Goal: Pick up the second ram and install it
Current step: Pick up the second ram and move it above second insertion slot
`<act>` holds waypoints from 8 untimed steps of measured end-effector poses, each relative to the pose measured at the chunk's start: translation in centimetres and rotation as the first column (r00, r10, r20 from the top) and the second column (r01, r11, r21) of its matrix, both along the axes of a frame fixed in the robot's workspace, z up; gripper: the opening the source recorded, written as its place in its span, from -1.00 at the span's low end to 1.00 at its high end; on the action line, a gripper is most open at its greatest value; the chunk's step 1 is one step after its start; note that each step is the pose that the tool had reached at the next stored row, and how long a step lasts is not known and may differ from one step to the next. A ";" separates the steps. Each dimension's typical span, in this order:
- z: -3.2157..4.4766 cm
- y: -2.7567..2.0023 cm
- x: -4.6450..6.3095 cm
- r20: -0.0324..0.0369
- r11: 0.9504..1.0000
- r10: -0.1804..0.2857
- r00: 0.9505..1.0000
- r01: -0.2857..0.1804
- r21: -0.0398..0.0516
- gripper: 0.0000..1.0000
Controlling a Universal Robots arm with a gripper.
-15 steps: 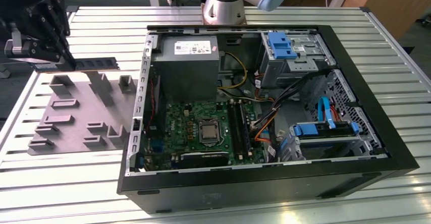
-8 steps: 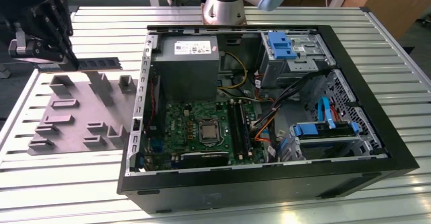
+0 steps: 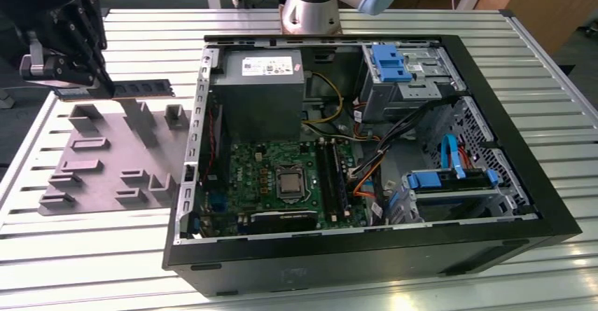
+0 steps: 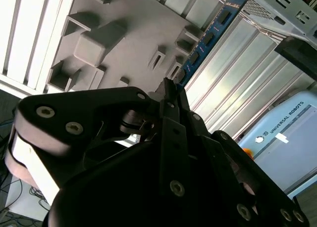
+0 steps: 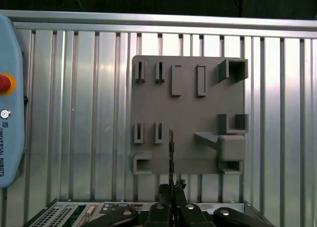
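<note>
Our gripper [image 4: 169, 87] clamps the ram [image 4: 213, 31] over the grey plate [image 5: 188, 113]. We see the open case [image 3: 374, 255] just beside, a white label [image 3: 269, 64] on its power supply [image 3: 257, 108].

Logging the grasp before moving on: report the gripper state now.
Gripper: jaws closed, holding the RAM stick near its middle, above the grey fixture plate.

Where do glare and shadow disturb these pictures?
Exterior view: glare spots on the table slats by the computer case. Second wrist view: the pincer holding the second ram is dark, nearly a silhouette, against shining slats. First wrist view: bright streaks on the slats beside the grey fixture plate.
</note>
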State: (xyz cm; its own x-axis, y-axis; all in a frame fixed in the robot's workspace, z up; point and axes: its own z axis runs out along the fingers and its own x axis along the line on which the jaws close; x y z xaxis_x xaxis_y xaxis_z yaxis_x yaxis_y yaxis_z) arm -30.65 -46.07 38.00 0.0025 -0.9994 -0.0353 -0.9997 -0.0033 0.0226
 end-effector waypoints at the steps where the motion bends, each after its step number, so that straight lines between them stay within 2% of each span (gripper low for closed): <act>1: 0.00 0.00 0.1 0.000 1.000 0.000 1.000 0.000 0.000 -0.72; 8: 0.00 0.00 0.5 0.000 1.000 -0.001 1.000 0.001 0.000 -0.72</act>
